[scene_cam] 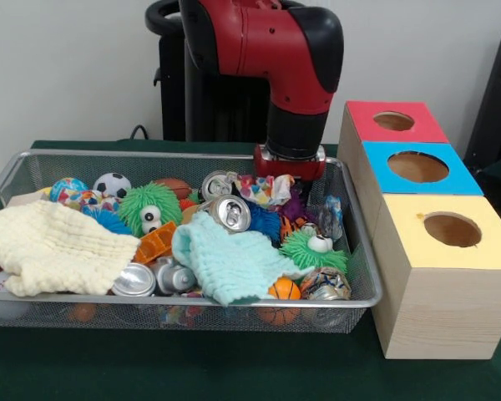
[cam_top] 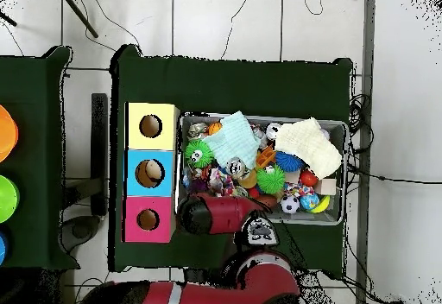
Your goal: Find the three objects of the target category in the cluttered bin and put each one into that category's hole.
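Dark green cloth covers the table (scene_cam: 192,368), and on it sits a wire mesh bin (scene_cam: 363,251) crammed with toys, cans and cloths. Just beside the bin stands a row of three wooden boxes with a hole in each top: the yellow box (scene_cam: 447,276), the blue box (scene_cam: 417,171) and the red box (scene_cam: 394,124).

Reaching down into the bin's far corner nearest the boxes is the red and black arm (scene_cam: 296,75). Its gripper (scene_cam: 290,171) is buried among the clutter there, so I cannot tell whether it is wide, narrow or holding anything.

As for progress, the overhead view shows something pale inside the blue hole (cam_top: 150,173), possibly one object already dropped in; the yellow and red holes look empty. The target category is not named, so which items count is a guess. Most of the work seems left.

Still in the bin are a large cream cloth (scene_cam: 54,246), a mint cloth (scene_cam: 225,263), green fuzzy balls (scene_cam: 150,209), crushed cans (scene_cam: 231,213), a small basketball (scene_cam: 284,290) and a soccer ball (scene_cam: 111,184).

Room is tight: the bin's wire wall stands close to the boxes, so a lift must clear the rim before swinging over a hole. Above the boxes the space looks open.
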{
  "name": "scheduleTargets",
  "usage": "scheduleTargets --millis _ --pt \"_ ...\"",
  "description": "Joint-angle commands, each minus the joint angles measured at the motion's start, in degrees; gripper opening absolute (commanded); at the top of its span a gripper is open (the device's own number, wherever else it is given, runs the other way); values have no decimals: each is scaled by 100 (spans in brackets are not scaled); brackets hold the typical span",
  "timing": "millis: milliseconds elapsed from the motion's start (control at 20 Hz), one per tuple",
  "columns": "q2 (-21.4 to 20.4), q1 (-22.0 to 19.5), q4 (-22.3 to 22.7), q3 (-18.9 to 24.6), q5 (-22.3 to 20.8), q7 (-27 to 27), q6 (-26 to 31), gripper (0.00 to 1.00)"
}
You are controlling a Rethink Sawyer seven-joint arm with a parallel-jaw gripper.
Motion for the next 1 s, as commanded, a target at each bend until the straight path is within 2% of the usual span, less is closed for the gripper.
scheduleTargets --millis 50,450,650,1000 --pt "796 -105 -1488 712 173 77 1020 100" --pt "883 -64 -2060 909 41 2 1502 100" --pt "801 -46 -2118 909 -7 67 1648 100" --pt "96 -151 -1193 807 -141 295 1464 100"
